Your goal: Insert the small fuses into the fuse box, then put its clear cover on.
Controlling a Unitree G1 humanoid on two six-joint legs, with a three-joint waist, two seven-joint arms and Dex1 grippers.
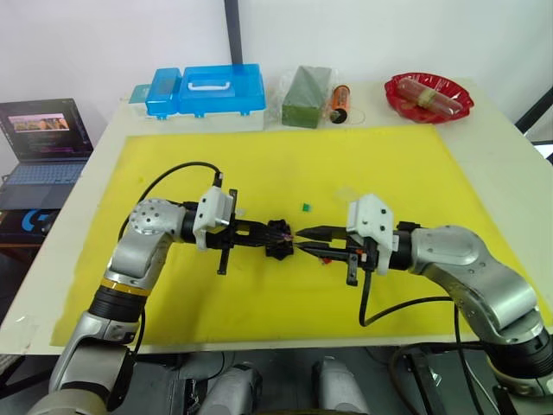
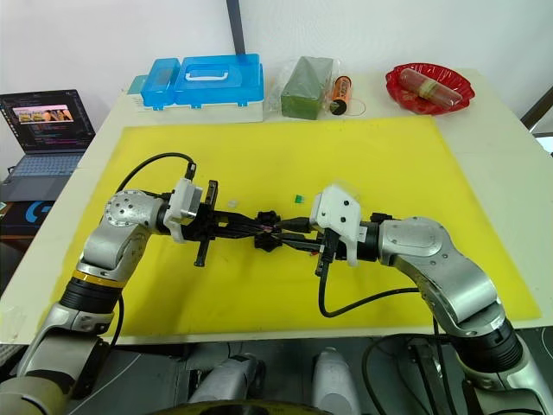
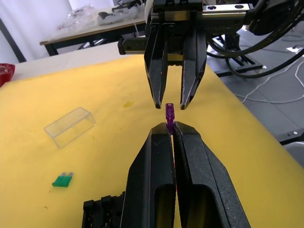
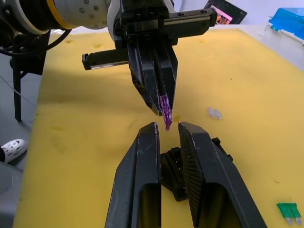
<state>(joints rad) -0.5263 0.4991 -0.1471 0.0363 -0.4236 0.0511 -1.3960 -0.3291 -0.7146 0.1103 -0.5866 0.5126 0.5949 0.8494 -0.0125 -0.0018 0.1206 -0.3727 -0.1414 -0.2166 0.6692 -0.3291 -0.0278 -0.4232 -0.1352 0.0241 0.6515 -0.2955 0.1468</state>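
The fuse box [image 1: 278, 240], a small black block, sits on the yellow mat [image 1: 406, 181] at mid-table, directly under the meeting tips of both grippers. In the left eye view the left gripper [image 1: 290, 233] and right gripper [image 1: 300, 240] point at each other tip to tip above it; a green fuse [image 1: 305, 207] lies on the mat just beyond, with the clear cover [image 1: 348, 192] farther to the right. At the table's far edge stand a blue case [image 1: 207, 91], a green block [image 1: 308, 96] and a red dish [image 1: 429, 97]. In the left wrist view the left gripper's fingers [image 3: 156, 161] are pressed together, pinching a purple fuse [image 3: 169, 114] that stands up from their tips; the right gripper's fingers [image 3: 157, 71] are parted, their tips flanking the fuse's upper end without visible contact. In the right wrist view the purple fuse hangs between the parted right fingertips, the fuse box lies below them, and a pale fuse [image 4: 214, 113] rests on the mat apart.
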